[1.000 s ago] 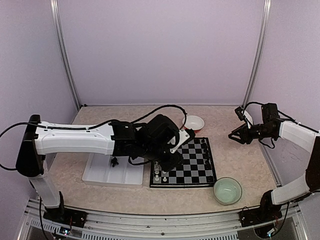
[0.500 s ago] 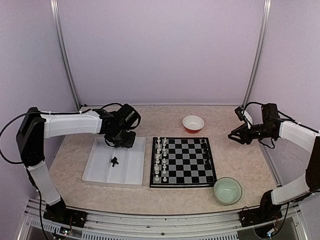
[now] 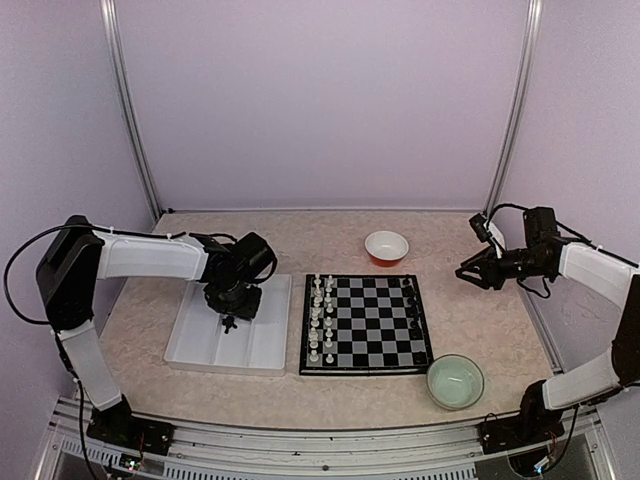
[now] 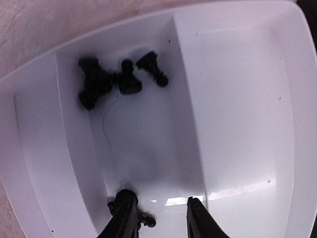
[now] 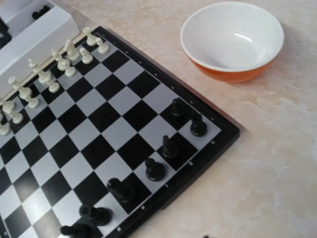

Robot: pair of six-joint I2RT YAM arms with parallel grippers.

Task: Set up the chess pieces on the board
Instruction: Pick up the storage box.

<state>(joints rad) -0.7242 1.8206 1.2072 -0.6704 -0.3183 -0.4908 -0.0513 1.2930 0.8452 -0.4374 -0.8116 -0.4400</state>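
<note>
The board [image 3: 380, 345] lies mid-table. White chess pieces [image 3: 320, 315] fill its two left columns, and a few black chess pieces [image 3: 408, 295] stand along its right edge. The right wrist view shows that black row [image 5: 154, 169] and the white ones [image 5: 49, 74] on the board [image 5: 104, 116]. My left gripper [image 3: 232, 302] is low in the white tray [image 3: 200, 345]. It [image 4: 159, 213] is open with nothing between the fingers; a few black pieces lie against the left finger. Three more black pieces [image 4: 129, 82] lie further along that compartment. My right gripper [image 3: 470, 272] hangs open and empty, right of the board.
The white tray [image 4: 237, 99] has partition walls on both sides of my left fingers. An orange bowl [image 3: 386, 246] stands behind the board, also in the right wrist view [image 5: 232, 39]. A pale green bowl [image 3: 455, 380] stands at the board's front right corner.
My left arm has swung from over the board's left side back to the tray and come down into a compartment. The right arm has not moved.
</note>
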